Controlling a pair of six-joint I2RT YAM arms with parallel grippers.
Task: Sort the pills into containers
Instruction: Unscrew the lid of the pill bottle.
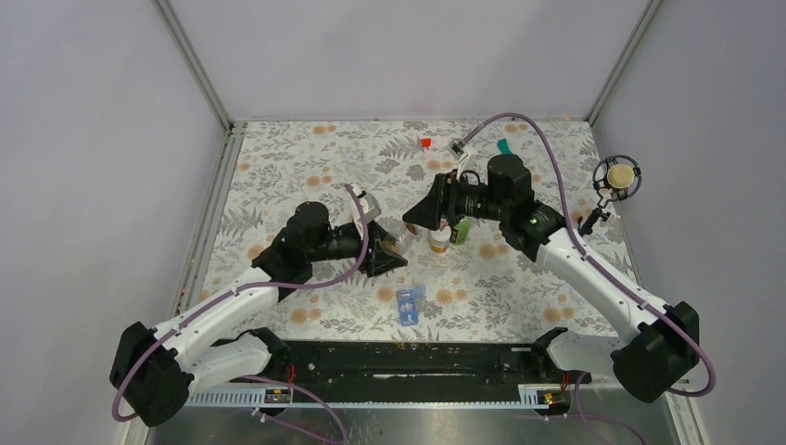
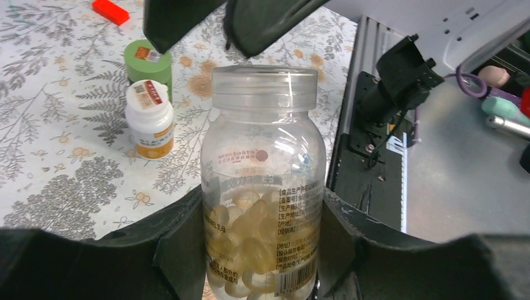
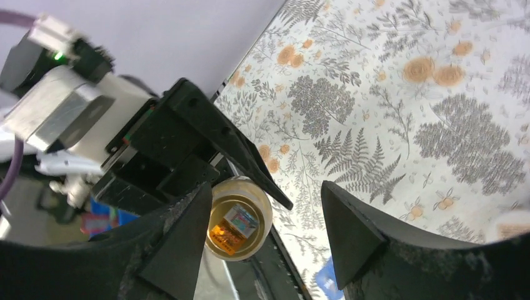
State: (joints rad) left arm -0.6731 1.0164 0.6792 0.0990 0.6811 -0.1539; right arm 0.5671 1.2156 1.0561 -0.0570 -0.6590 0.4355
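Closest to me, the left gripper (image 2: 262, 212) is clamped on the lower body of an upright clear bottle (image 2: 262, 144) of yellowish capsules (image 2: 255, 249), cap on. I see the right gripper (image 3: 265, 185) spread wide just above that cap, holding nothing. Beyond stand a green bottle (image 2: 148, 62) and a white bottle (image 2: 150, 119). The blue pill box (image 1: 409, 303) lies on the table (image 1: 278, 176) nearer the arm bases, apart from both grippers.

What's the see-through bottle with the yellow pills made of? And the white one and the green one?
The clear bottle looks like glossy see-through plastic: the pills show through and light glints on it; it could be glass. The white bottle seems smooth opaque plastic with a paper label. The green bottle looks like duller plastic with a sticker on top.
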